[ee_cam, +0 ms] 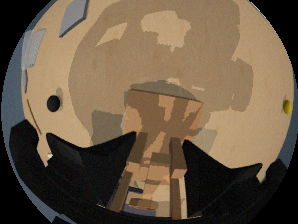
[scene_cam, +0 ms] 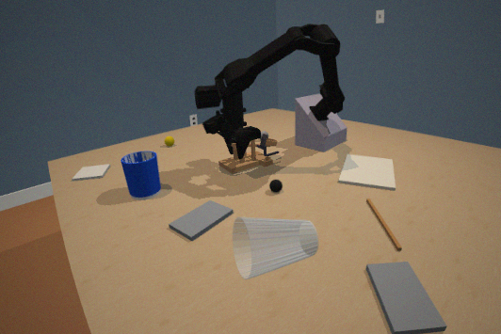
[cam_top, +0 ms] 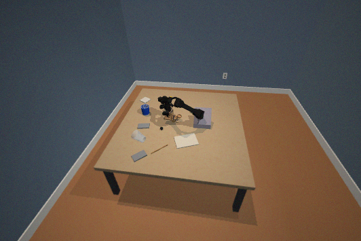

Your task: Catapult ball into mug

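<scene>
Black arm (cam_top: 190,108) (scene_cam: 278,52) arched over wooden catapult (cam_top: 167,118) (scene_cam: 231,165) (ee_cam: 165,112)

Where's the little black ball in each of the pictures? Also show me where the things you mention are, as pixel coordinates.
Top: the black ball (cam_top: 161,128) (scene_cam: 276,185) (ee_cam: 53,103) is left of the middle, below the catapult.
Exterior: just right of the middle, behind the clear cup lying on its side.
Wrist: near the left edge, about halfway down.
Landmark in all three: the wooden catapult (cam_top: 167,118) (scene_cam: 232,165) (ee_cam: 137,112).

On the table (cam_top: 217,159) (scene_cam: 165,287) (ee_cam: 250,135), the catapult (cam_top: 167,118) (scene_cam: 231,165) (ee_cam: 140,112) is standing beneath the arm (cam_top: 188,106) (scene_cam: 273,54). In the exterior view, the mug (cam_top: 145,110) (scene_cam: 142,176) is sitting left of it, a ball (cam_top: 161,128) (scene_cam: 276,185) (ee_cam: 53,103) is resting before it, and a tumbler (cam_top: 138,136) (scene_cam: 275,245) (ee_cam: 33,49) is lying nearer still.
</scene>
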